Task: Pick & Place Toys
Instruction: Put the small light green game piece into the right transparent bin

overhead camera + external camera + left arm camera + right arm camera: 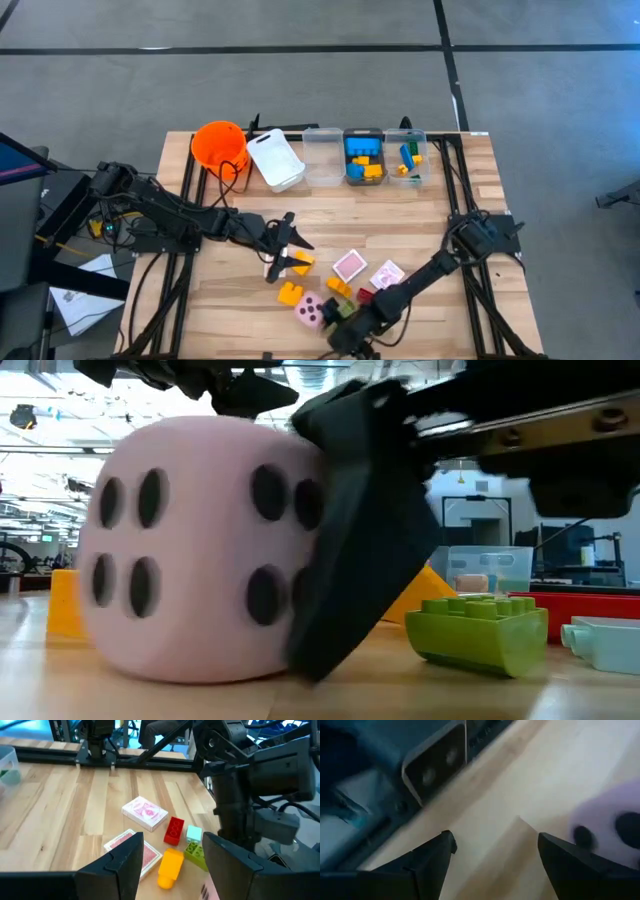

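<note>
**Sorting partly done, a cluster of toys left near the front edge**

Some of the work looks finished: two clear bins point(363, 157) at the far side of the desk point(330, 215) already hold blue, yellow, orange and green bricks, while a third clear bin beside them and the white bin point(275, 159) seem empty, as far as the high view shows. The orange bucket point(220, 145) stands at the far left of that row.

What is left lies close to the two pincers. The left pincer point(283, 253) hovers over the middle of the desk with its fingers parted and nothing between them; just ahead of it, in its wrist view, lie two pink-backed cards point(145, 813), a red brick point(174, 830), an orange brick point(170, 865) and a green brick point(195, 852). The right pincer point(345, 335) is down at the front edge, its fingers spread wide and empty, with the pink dotted die point(195, 545) just beside it, one finger seemingly against the die's side in the low view. Whether it touches I cannot say for certain. By my reckoning, roughly half the toys remain to be placed.

The desk is pale wooden planking on a black frame. Around it is grey floor with dark lines; the low view looks into a bright hall with ceiling lights.
</note>
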Robot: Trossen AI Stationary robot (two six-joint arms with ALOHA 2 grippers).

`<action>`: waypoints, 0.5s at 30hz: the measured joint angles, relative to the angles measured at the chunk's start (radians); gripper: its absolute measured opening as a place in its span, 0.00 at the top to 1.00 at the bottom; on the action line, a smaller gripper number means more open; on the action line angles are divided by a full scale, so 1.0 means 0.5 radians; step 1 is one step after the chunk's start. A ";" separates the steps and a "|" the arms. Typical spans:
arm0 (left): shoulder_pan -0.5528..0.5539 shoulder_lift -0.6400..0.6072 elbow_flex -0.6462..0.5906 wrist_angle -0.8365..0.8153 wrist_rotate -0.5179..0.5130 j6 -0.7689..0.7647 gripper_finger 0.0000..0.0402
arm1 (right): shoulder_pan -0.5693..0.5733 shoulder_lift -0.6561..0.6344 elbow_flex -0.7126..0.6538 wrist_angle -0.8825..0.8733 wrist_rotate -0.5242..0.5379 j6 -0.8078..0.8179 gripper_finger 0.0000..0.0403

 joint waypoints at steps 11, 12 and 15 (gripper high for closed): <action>-0.017 0.000 0.000 0.003 -0.001 -0.002 0.51 | -0.013 -0.115 0.043 -0.343 0.050 0.129 0.28; -0.016 0.000 0.000 0.006 -0.004 -0.002 0.51 | -0.020 -0.116 0.043 -0.394 0.051 0.172 0.28; -0.015 0.000 0.000 0.019 -0.006 -0.001 0.51 | -0.038 -0.107 0.043 -0.458 0.049 0.261 0.28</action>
